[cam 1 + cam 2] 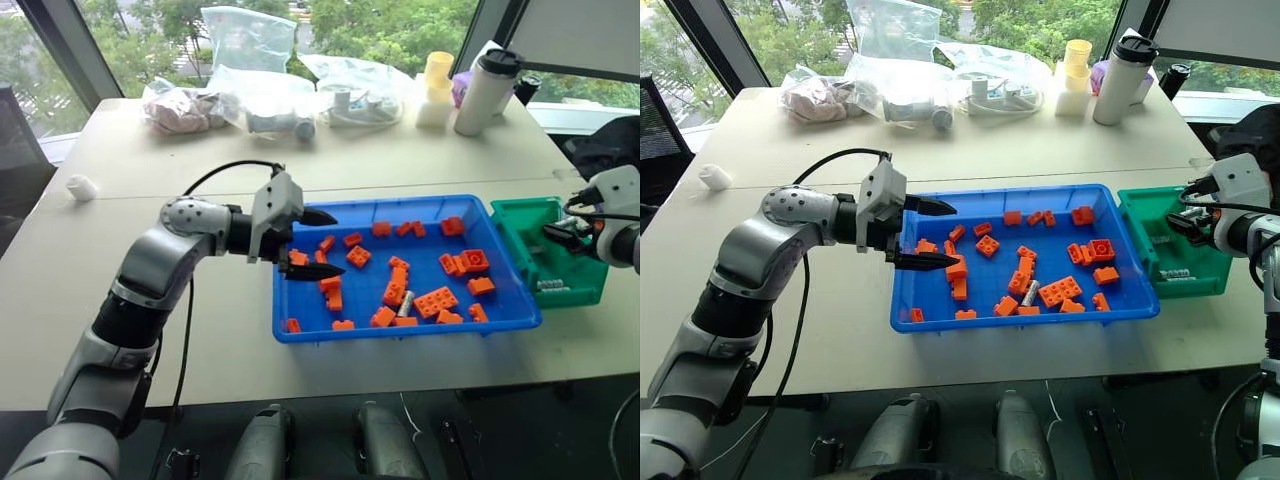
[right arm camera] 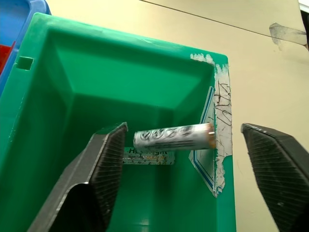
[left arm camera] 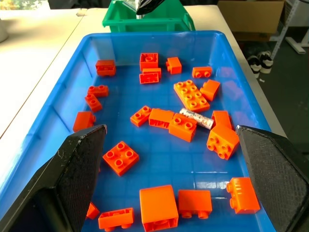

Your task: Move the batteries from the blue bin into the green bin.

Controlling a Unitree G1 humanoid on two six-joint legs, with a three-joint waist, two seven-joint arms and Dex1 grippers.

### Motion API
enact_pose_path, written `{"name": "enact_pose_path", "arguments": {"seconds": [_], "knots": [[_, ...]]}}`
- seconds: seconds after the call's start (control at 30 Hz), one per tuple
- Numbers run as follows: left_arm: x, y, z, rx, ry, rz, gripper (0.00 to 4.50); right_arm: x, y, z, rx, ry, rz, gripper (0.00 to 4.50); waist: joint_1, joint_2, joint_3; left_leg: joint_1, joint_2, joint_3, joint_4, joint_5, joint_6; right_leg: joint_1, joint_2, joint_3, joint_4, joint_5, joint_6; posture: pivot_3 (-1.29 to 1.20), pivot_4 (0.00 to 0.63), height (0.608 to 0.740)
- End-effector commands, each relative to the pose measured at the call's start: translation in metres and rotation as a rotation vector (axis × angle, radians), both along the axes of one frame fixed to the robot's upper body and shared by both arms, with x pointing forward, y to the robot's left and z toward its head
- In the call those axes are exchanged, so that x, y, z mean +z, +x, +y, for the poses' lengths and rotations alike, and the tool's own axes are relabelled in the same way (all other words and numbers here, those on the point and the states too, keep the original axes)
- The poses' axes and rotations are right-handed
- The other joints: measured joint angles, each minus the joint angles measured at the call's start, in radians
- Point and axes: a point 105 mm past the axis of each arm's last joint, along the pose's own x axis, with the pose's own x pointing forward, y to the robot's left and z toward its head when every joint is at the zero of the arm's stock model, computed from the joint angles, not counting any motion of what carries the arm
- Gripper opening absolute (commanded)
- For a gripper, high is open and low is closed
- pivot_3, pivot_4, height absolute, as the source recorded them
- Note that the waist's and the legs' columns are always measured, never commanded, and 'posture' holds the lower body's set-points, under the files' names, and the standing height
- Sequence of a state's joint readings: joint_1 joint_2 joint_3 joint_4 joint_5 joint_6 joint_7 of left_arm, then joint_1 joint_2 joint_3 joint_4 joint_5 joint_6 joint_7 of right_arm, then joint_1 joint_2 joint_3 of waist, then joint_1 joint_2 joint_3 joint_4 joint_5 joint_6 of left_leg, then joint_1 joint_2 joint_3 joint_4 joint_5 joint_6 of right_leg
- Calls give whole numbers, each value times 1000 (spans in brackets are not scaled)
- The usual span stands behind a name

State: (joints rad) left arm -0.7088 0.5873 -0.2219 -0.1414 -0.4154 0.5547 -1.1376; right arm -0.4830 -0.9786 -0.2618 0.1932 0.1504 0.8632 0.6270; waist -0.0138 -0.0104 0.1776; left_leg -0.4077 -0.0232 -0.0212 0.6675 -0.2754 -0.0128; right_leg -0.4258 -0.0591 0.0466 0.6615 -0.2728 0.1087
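Over the green bin (image 2: 159,92) at the right end of the worktop (image 1: 120,250), my right fingers (image 2: 188,179) stand wide apart, and a battery (image 2: 174,137) lies level in the gap between them, touching neither pad as far as I can see; I judge it released and on its way into the bin. Another battery (image 3: 196,118) lies in the blue bin (image 3: 87,58), wedged among the orange bricks (image 3: 191,95), with one brick touching its near side. My left fingers (image 3: 159,183) hover spread wide above the left end of that bin, holding nothing. The battery looks hard, smooth and rather heavy for its size, so I expect it to roll or slip; I would close across the middle of its barrel, pads on its long sides, after nudging clear of the brick. Whether more batteries hide under the bricks I cannot tell. From the head view the green bin's floor is partly masked by my right wrist, and pale shapes near its front wall (image 1: 551,286) are too small to name.
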Motion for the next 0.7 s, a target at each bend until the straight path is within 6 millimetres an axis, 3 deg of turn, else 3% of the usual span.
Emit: {"name": "enact_pose_path", "arguments": {"seconds": [0.03,0.1,0.17,0.3,0.37,0.5,0.7], "knots": [[8,-4,5,8,0,-46,4500,28,4,-3,1,-53,-80,4460,0,0,0,0,0,0,0,0,0,0,0,0,0,0,0,0,150,740],[9,-5,9,16,6,-48,4500,42,5,8,74,-73,-107,4460,-1,0,0,0,0,0,0,0,0,0,0,0,0,0,0,0,150,740],[10,-7,12,17,12,-49,4500,50,4,36,234,-77,-109,4460,-2,1,0,0,0,0,0,0,0,0,0,0,0,0,0,0,150,740],[10,-14,17,4,42,-51,4500,37,-22,120,707,-53,25,4460,-4,1,0,0,1,0,0,0,0,0,1,0,0,0,0,0,150,740],[10,-15,18,2,52,-53,4500,28,-34,142,834,-38,92,4460,-2,1,0,0,1,-1,0,0,0,0,1,0,0,0,0,0,150,740],[10,-16,19,4,55,-57,4500,4,-47,167,984,-23,209,4460,5,0,0,0,0,-1,1,0,0,1,0,0,-1,0,0,0,150,740],[10,-19,16,8,51,-59,4500,-31,-55,180,1103,-45,355,4460,1,0,1,0,0,-1,1,0,0,1,0,-1,-1,0,0,0,150,740]]}}
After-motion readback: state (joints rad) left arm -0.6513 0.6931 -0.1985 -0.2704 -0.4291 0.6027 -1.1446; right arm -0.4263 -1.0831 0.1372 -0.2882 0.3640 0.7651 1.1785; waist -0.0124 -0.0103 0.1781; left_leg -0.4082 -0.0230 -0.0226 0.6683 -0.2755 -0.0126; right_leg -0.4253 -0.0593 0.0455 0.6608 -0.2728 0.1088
